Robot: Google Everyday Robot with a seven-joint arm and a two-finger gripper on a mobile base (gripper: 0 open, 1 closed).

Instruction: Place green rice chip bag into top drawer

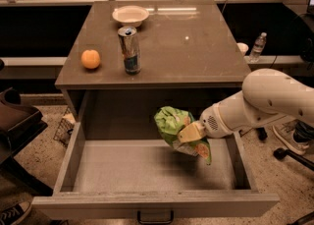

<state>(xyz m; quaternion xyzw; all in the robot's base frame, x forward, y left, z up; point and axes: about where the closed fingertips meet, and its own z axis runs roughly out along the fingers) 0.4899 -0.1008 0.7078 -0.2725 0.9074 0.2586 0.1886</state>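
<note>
The green rice chip bag (172,125) is crinkly bright green with pictured tan chips at its lower end. My gripper (186,133) is opening to let go of it over the right half of the open top drawer (122,167), above the drawer floor. The white arm reaches in from the right over the drawer's right wall. The drawer is pulled out toward the camera, with a dark handle (155,217) on its front. The drawer floor is bare.
On the table top (196,47) above the drawer stand a can (129,50), an orange (91,59) and a white bowl (130,15). A water bottle (257,46) stands at the right. A dark chair (14,121) is at the left.
</note>
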